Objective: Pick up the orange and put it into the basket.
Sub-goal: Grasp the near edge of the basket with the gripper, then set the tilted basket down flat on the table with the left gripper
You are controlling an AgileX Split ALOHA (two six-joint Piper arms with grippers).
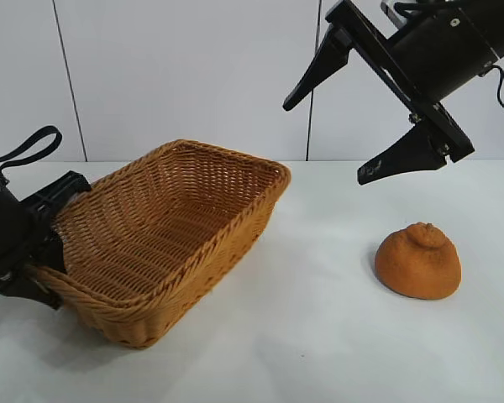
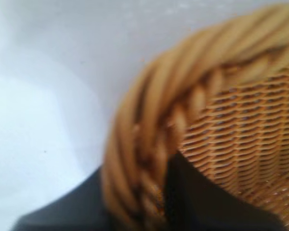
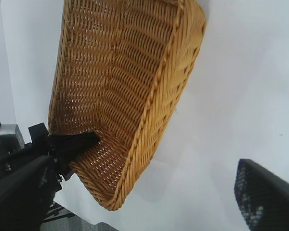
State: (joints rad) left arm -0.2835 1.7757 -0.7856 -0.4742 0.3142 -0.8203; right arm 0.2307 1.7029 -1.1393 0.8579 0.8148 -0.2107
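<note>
The orange (image 1: 418, 262), a lumpy dome with a knob on top, sits on the white table at the right; neither wrist view shows it. The wicker basket (image 1: 193, 277) lies left of centre, its opening facing up. My left gripper (image 1: 55, 239) is shut on the basket's left rim. In the left wrist view the braided rim (image 2: 149, 120) runs between the left gripper's (image 2: 144, 197) black fingers. The right gripper (image 1: 323, 144) hangs open and empty in the air, above and to the left of the orange.
The right wrist view looks down on the basket (image 3: 125, 72), with the left gripper (image 3: 72, 144) clamped on its end and one finger inside. White table (image 1: 336, 336) lies bare between basket and orange. A white wall stands behind.
</note>
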